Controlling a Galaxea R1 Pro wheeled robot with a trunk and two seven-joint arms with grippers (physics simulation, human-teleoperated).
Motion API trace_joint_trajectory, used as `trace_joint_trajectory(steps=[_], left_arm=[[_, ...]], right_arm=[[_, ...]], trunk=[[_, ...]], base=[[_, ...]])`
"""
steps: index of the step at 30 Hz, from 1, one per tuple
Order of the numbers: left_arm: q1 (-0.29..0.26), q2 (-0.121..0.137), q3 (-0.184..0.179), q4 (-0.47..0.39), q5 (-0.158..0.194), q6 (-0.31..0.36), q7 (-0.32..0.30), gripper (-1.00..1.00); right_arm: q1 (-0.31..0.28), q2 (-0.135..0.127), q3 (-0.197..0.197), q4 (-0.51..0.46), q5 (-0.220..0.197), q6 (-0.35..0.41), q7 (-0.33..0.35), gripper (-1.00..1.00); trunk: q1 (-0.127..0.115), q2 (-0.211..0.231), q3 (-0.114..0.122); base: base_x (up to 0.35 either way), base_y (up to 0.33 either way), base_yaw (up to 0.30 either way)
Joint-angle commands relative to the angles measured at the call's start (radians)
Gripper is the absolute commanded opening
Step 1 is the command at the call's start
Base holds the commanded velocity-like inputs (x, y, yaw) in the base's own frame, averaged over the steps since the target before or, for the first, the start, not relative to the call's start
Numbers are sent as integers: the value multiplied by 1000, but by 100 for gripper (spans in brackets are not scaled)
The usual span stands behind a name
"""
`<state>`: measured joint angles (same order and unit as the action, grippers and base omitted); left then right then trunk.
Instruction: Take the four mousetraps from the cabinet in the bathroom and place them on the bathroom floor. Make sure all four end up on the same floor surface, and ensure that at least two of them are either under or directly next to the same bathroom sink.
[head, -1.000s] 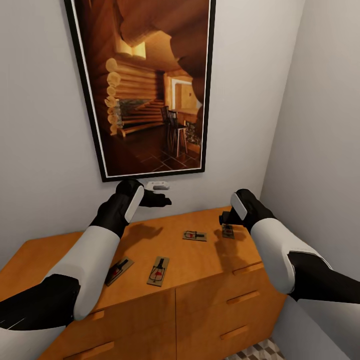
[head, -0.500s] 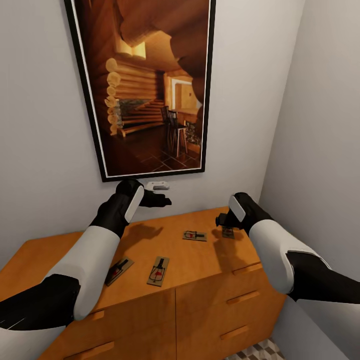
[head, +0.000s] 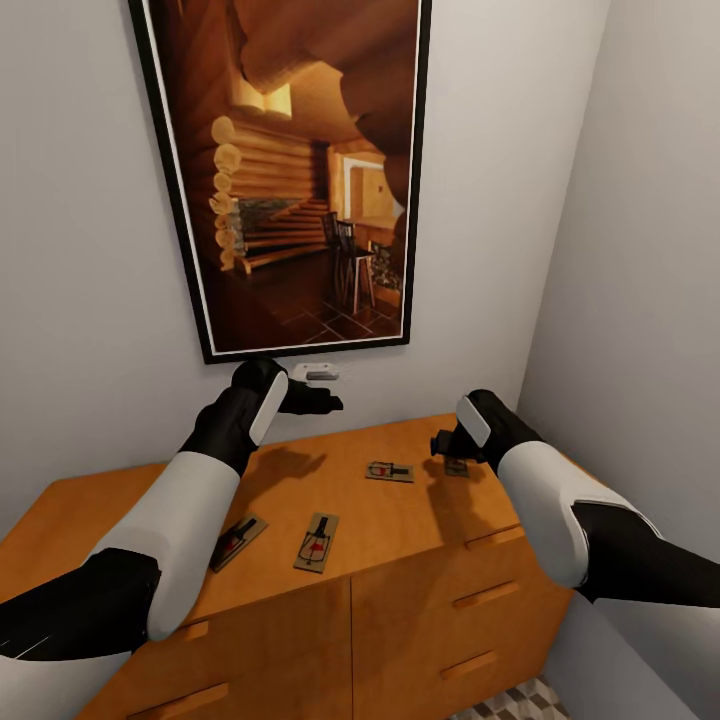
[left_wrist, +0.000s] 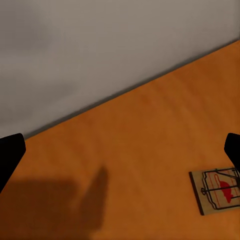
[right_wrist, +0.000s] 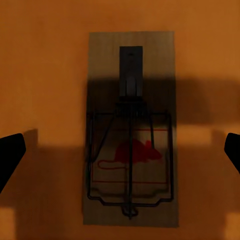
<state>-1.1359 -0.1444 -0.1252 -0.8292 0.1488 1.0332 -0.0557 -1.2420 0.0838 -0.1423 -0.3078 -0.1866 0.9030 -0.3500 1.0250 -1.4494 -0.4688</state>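
Four mousetraps lie on top of the orange-brown cabinet (head: 400, 520). Two sit near its front edge, one (head: 238, 541) beside my left forearm and one (head: 317, 541) at the middle. A third (head: 390, 471) lies farther back. The fourth (head: 456, 466) is partly hidden under my right gripper (head: 445, 445), which hovers open just above it. In the right wrist view this trap (right_wrist: 131, 130) lies centred between the black fingertips (right_wrist: 10, 156). My left gripper (head: 325, 400) hangs open near the back wall, above bare wood. A trap (left_wrist: 217, 189) shows beside one of its fingertips (left_wrist: 232, 150).
A large framed picture of a log-cabin room (head: 300, 170) hangs on the grey wall behind the cabinet, with a small white fitting (head: 318, 372) under it. A side wall (head: 640, 300) stands close on the right. Cube-pattern floor tiles (head: 520, 705) show below the drawer fronts (head: 485, 595).
My right gripper has shifted slightly to the left over the rightmost trap, covering more of it. The left arm and the other traps have not moved.
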Motion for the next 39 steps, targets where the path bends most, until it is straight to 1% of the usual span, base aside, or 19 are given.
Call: trace_joint_trajectory(steps=[1, 28, 39], left_arm=[[-1, 0, -1, -1, 1, 4, 0, 100], [-1, 0, -1, 0, 2, 4, -1, 100], [-1, 0, -1, 1, 2, 4, -1, 100]], right_arm=[[-1, 1, -4, -1, -11, 0, -10, 100], [-1, -5, -4, 2, -11, -5, -10, 100], [-1, -4, 2, 0, 0, -3, -11, 100]], trunk=[[0, -1, -1], [0, -1, -1], [0, -1, -1]], base=[[0, 0, 0], [0, 0, 0], [0, 0, 0]])
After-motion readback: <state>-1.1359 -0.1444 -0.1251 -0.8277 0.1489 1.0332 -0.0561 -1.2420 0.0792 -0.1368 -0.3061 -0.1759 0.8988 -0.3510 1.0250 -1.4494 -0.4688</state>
